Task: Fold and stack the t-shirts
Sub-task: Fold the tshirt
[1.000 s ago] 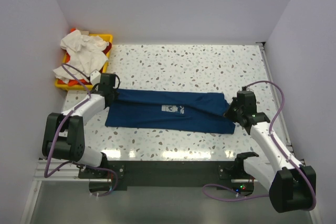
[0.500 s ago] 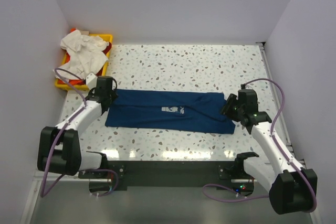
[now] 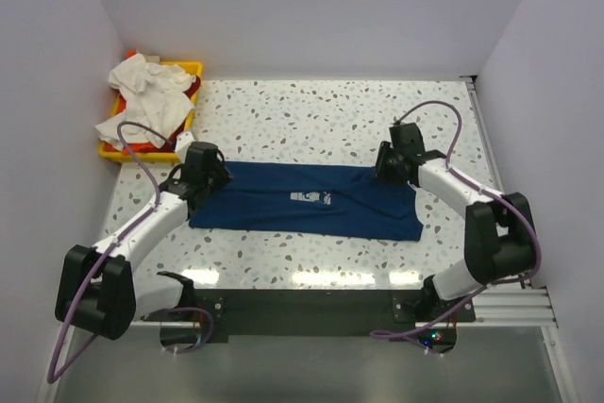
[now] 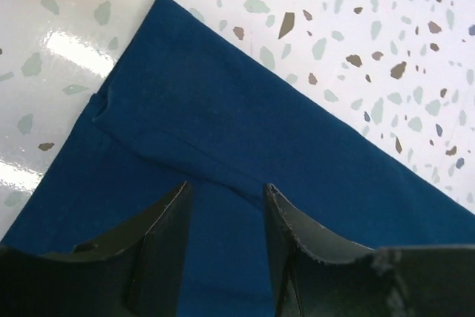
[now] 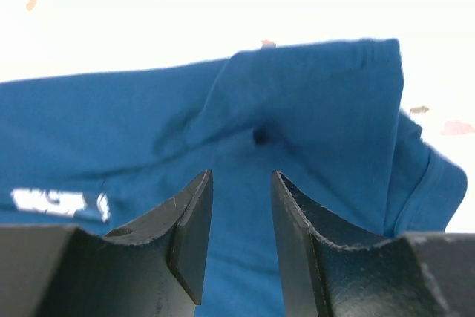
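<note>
The dark navy t-shirt (image 3: 302, 201) lies flat on the table, folded into a long band, with its pale print (image 3: 310, 197) facing up. My left gripper (image 3: 209, 175) hovers over the shirt's left end. In the left wrist view the left gripper (image 4: 226, 189) is open above the navy cloth (image 4: 260, 124), close to a folded seam. My right gripper (image 3: 384, 163) is over the shirt's far right corner. In the right wrist view it (image 5: 241, 177) is open above the navy shirt (image 5: 312, 109), with nothing pinched between its fingers. White t-shirts (image 3: 143, 92) and an orange-red one (image 3: 140, 148) are heaped at the back left.
A yellow tray (image 3: 194, 67) in the back-left corner holds the heap of shirts, which spills over its left edge. Speckled tabletop (image 3: 330, 110) stretches behind the navy shirt. Pale walls enclose the left, back and right sides.
Both grippers opened and let go of the navy shirt, which now lies flat. The right arm swung from the shirt's right end to its far right corner. The left gripper shifted slightly right.
</note>
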Controlling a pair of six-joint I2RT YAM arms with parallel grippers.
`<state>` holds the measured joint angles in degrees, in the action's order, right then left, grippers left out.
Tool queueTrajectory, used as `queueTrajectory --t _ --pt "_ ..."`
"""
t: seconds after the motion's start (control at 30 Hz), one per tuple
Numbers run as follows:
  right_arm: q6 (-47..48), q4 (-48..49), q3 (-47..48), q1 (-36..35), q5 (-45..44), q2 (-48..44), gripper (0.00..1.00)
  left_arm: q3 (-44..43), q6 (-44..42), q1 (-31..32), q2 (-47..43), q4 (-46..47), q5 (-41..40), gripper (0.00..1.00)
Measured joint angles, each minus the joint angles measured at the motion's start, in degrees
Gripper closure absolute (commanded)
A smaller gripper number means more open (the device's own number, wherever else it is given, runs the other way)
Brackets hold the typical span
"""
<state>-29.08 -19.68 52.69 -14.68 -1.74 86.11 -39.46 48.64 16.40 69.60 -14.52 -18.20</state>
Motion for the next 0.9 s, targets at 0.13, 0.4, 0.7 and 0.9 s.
queueTrajectory --t 0.13,0.4,0.7,0.9 --pt "0.98 1.36 1.01 -0.22 -2.38 2.95 0.59 -0.09 -1.95 0.28 -2.38 -0.59 1.44 0.52" --pt "1.64 2.84 1.64 -0.74 -3.39 5.97 0.58 -1.2 -4.28 0.31 -4.13 -1.22 3.8 0.53" --pt "1.53 4.68 1.62 -3.02 -3.52 7.37 0.88 -1.25 -4.79 0.39 -4.17 -1.25 4.92 0.54" --pt "0.28 4.59 0.28 -4.66 -3.5 5.2 0.97 -1.18 -4.79 0.46 -4.26 -1.22 5.09 0.55"
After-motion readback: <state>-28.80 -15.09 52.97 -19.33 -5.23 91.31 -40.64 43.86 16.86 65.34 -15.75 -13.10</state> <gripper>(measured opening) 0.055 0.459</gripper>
